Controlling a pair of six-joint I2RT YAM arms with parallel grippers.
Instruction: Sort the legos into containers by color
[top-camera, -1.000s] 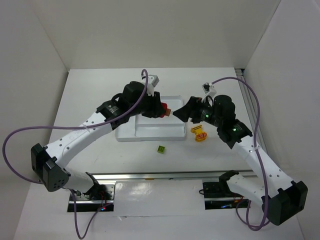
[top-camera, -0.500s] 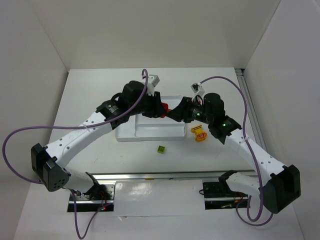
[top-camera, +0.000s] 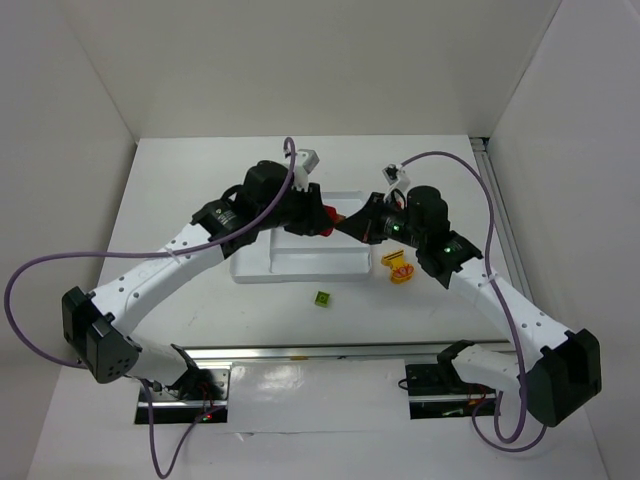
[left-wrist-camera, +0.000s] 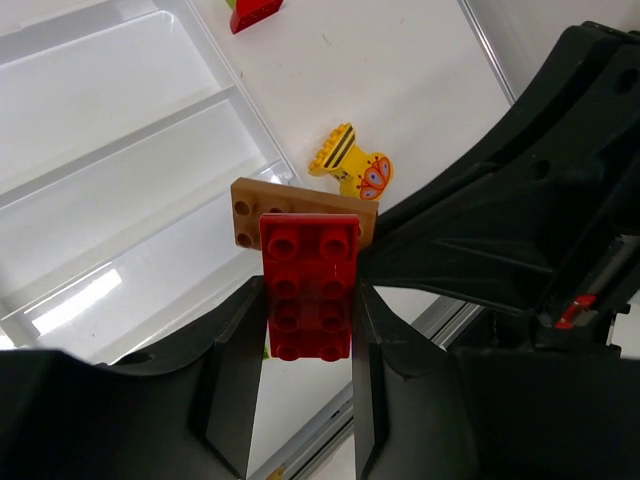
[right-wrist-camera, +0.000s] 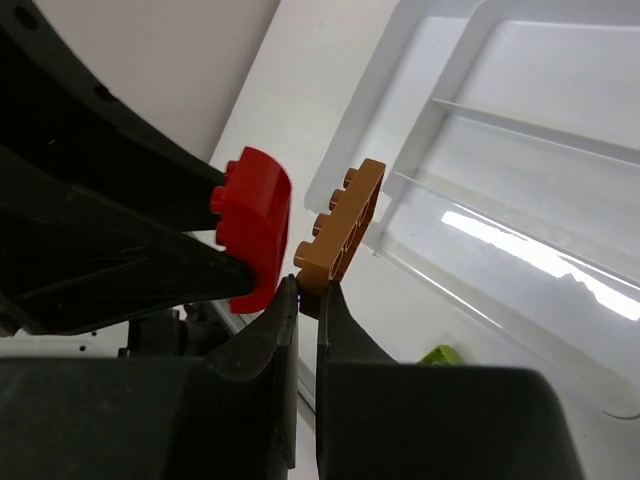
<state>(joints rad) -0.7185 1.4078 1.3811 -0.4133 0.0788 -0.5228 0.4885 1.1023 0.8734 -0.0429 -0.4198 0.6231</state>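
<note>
Both grippers met in the middle of the top view, just above the right end of the white tray. The left gripper pinched a red brick by its two long sides. A thin brown plate sat against the back of that brick, sticking out past its upper end. The right gripper was pressed together on the plate's lower edge, so its hold covered only a narrow strip.

That thin hold was the main risk. If the arms pulled apart while the two pieces still clung together, the plate could slide out of the fingers or snap free. Whether they were locked or merely touching could not be told.

A freed plate would probably not land well. In the left wrist view the pair hung over the tray's corner, so it could drop onto the table beside the yellow piece, or bounce into the wrong compartment.

A twisting pull could also turn the red brick in its grip. The two sets of fingers were nearly touching, so a small sideways error might knock them together. A green brick lay on the table below the tray, unsorted.
</note>
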